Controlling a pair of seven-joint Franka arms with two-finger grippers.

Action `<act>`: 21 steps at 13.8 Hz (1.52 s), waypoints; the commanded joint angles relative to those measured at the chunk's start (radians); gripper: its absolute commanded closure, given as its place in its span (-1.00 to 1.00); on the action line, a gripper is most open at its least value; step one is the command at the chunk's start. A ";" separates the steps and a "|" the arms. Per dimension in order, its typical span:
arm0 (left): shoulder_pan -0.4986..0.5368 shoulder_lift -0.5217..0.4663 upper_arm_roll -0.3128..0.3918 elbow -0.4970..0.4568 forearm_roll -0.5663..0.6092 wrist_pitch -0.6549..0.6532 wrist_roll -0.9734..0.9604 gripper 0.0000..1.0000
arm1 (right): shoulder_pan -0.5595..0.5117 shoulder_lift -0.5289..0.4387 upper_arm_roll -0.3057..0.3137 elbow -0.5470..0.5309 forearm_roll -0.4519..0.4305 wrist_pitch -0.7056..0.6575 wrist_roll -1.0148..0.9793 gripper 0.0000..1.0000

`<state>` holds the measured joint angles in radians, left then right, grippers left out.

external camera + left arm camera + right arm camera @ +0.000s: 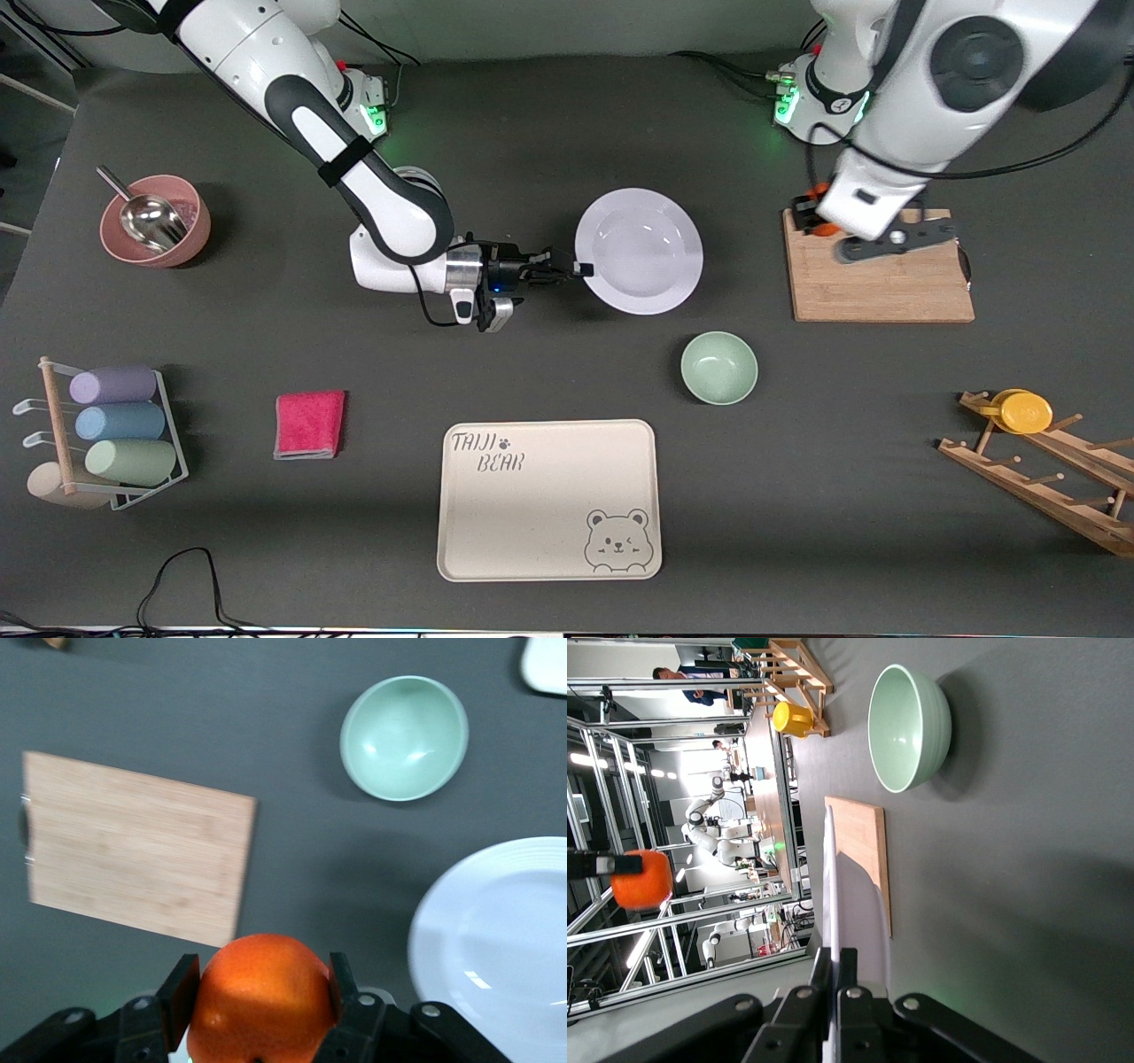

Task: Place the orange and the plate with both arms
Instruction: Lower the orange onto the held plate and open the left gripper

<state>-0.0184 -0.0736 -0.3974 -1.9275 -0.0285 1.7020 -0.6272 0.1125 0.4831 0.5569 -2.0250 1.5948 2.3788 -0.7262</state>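
Left tool is clenching the orange in the air above the cutting board, while right tool is pinching the plate rim at its 9 o'clock above the desk, probably readying to put the orange on the plate.

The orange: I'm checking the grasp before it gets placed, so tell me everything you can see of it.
The orange is a small round fruit with bright, dimpled, slightly glossy skin, whole and unpeeled. The left gripper holds it in the air, one black finger pressed against each side. It hangs over the corner of the wooden cutting board farthest from the front camera. Nothing else touches it.
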 commanded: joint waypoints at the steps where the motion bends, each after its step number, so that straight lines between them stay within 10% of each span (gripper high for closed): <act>1: -0.040 0.087 -0.060 0.042 -0.011 0.063 -0.207 1.00 | -0.004 0.005 0.003 0.009 0.014 0.001 0.002 1.00; 12: -0.279 0.321 -0.077 0.079 0.027 0.337 -0.796 1.00 | -0.017 0.017 -0.020 0.043 0.024 -0.070 -0.001 1.00; 14: -0.279 0.325 -0.077 0.079 0.027 0.337 -0.806 -0.99 | -0.019 0.017 -0.020 0.049 0.027 -0.082 0.001 1.00; 21: -0.230 0.305 -0.063 0.183 0.050 0.136 -0.708 -1.00 | -0.036 0.025 -0.060 0.087 0.028 -0.196 0.013 1.00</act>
<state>-0.2757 0.2431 -0.4651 -1.8016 0.0000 1.9383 -1.3915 0.0861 0.5019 0.5109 -1.9764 1.5952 2.2302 -0.7262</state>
